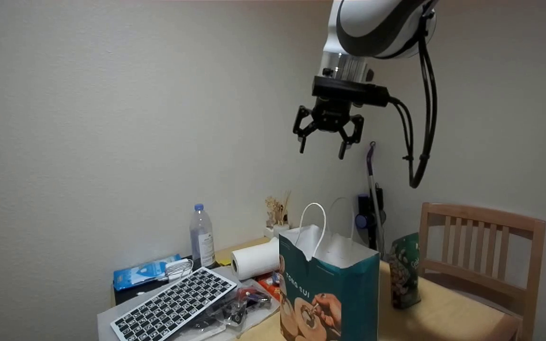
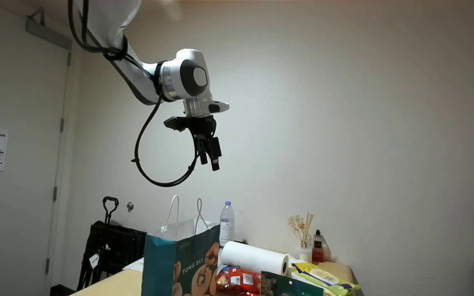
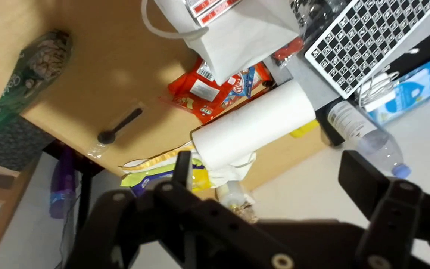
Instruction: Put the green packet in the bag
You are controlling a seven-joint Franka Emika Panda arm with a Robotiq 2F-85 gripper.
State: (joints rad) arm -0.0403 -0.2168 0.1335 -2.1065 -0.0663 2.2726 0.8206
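Observation:
The green packet (image 1: 404, 272) stands upright on the table, to the right of the bag in an exterior view. Its top part shows at the bottom edge in an exterior view (image 2: 290, 286), and it lies at the left in the wrist view (image 3: 37, 71). The teal bag (image 1: 360, 298) stands open with its white handles up; it also shows in an exterior view (image 2: 159, 263). In the wrist view the bag's white inside (image 3: 245, 41) holds boxes with red labels (image 3: 211, 11). My gripper (image 1: 322, 154) is open and empty, high above the table and the bag; it also shows in an exterior view (image 2: 210, 165).
A paper roll (image 3: 256, 123), a red snack packet (image 3: 200, 93) and a black spoon (image 3: 120, 127) lie near the bag. A patterned board (image 1: 176, 303), a bottle (image 1: 202, 237) and a blue packet (image 1: 142, 273) are at the other side. A chair (image 1: 484, 218) stands behind the packet.

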